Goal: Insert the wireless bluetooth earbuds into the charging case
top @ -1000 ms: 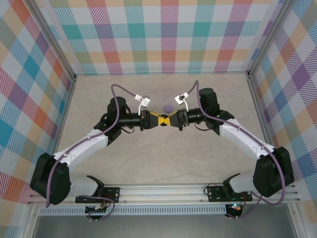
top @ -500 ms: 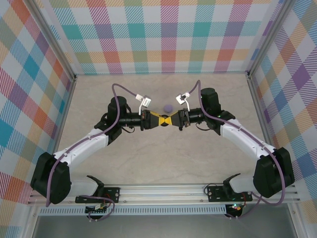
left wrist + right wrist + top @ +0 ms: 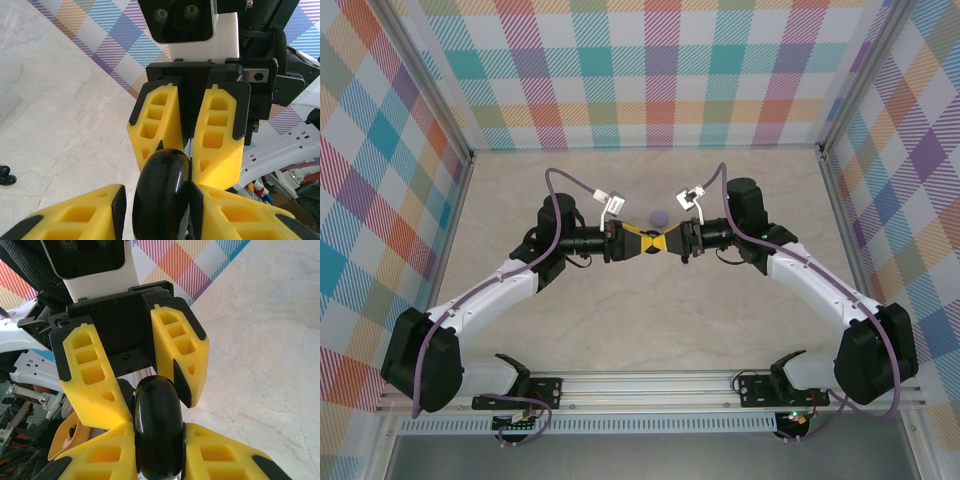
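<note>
Right end effector point(image 3: 158, 434) pinches the black puck point(image 3: 157, 405) edge-on; whether the left end effector point(image 3: 157, 196) grips it cannot be told.

Both arms point(image 3: 490, 290) are white with black joints, purple cables point(image 3: 551, 195), yellow honeycombed pincer fingers point(image 3: 155, 125).
</note>
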You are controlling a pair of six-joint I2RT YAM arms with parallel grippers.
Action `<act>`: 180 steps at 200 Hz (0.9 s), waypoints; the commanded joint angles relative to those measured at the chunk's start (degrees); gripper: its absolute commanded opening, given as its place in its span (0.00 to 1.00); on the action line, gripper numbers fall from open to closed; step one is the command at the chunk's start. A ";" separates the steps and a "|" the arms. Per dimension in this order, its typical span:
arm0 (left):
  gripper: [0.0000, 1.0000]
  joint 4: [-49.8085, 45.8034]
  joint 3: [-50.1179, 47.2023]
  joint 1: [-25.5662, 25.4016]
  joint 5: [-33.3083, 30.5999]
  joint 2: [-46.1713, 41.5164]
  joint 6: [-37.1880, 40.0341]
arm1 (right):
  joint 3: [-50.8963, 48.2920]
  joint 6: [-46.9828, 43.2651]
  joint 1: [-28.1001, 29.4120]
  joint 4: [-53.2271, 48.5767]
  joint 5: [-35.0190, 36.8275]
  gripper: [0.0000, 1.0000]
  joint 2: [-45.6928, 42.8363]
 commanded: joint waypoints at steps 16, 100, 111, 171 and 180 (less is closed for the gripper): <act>0.41 -0.46 0.98 -1.87 4.82 -1.81 1.57 | 0.92 -0.23 0.46 1.15 1.46 0.19 -1.10; 0.44 -2.83 0.20 -2.14 3.40 -3.91 2.40 | 2.02 -0.52 0.42 -0.42 3.29 0.19 -1.14; 0.45 -2.96 -0.09 -2.15 3.07 -4.38 2.57 | 2.08 -0.63 0.46 -0.59 3.26 0.19 -1.17; 0.45 -2.63 -0.59 -2.15 3.66 -3.90 1.28 | 2.67 -0.78 0.42 -0.10 1.81 0.20 -1.44; 0.45 -2.50 -0.44 -2.15 3.70 -3.61 1.00 | 2.81 -0.74 0.42 -0.07 1.74 0.20 -1.44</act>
